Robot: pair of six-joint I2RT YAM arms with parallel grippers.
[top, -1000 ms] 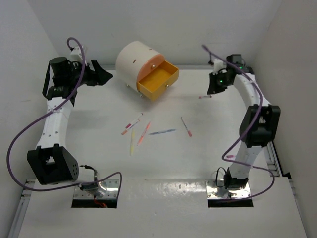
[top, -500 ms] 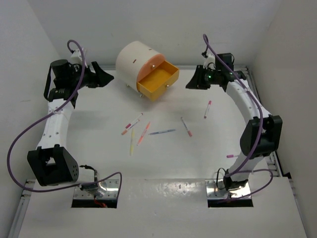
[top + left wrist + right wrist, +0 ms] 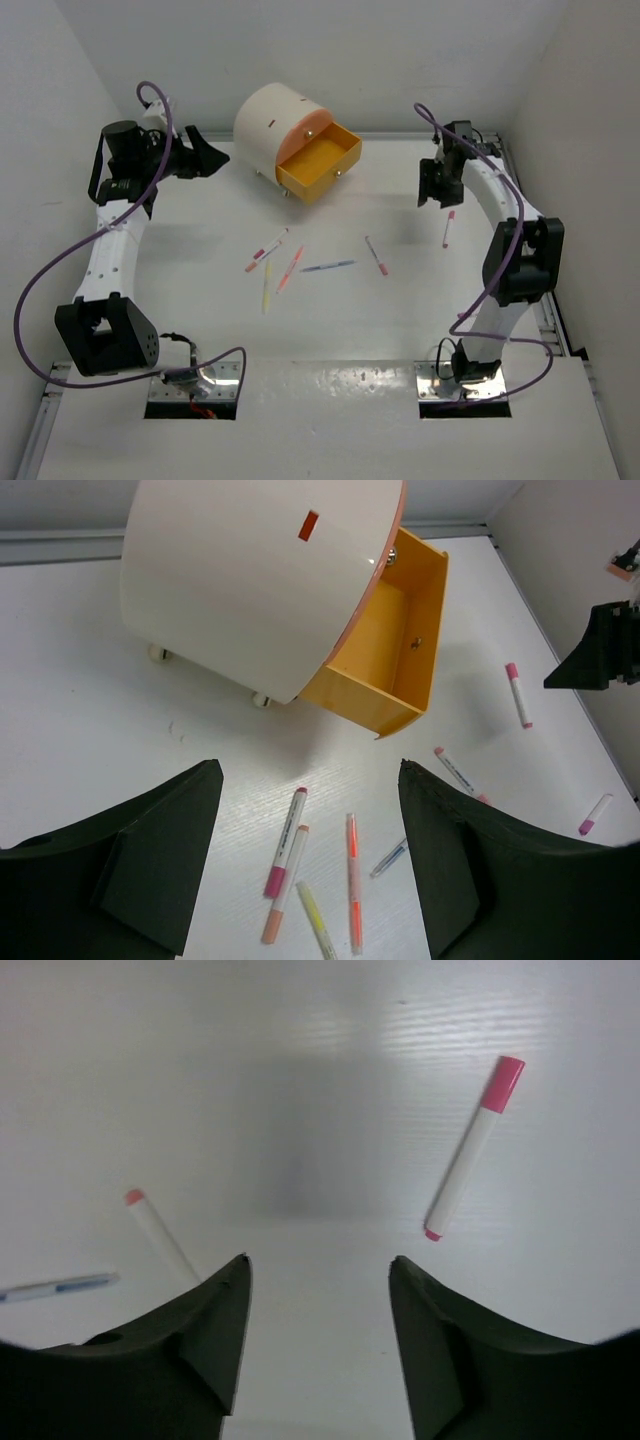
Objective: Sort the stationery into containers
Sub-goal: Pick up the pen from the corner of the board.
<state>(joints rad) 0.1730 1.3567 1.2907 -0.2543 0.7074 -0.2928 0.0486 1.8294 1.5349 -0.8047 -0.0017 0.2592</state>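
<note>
Right claw (image 3: 315, 1260): jaws wide apart, nothing between them, held above the surface (image 3: 300, 1060).
Just ahead, to its right: pink-capped pen (image 3: 470, 1155), lying flat, not touched by either finger.
Close by its left finger: white pen (image 3: 160, 1235) with a pink tip. Further left: blue pen (image 3: 55, 1287).

Left claw (image 3: 308, 770): jaws wide apart, holding nothing, off the surface.
Just below and ahead: loose group of pens (image 3: 352, 880), lying flat, clear of the fingers.
Beyond them: yellow-orange drawer (image 3: 385, 650), pulled out of the round cabinet (image 3: 240, 590).
</note>
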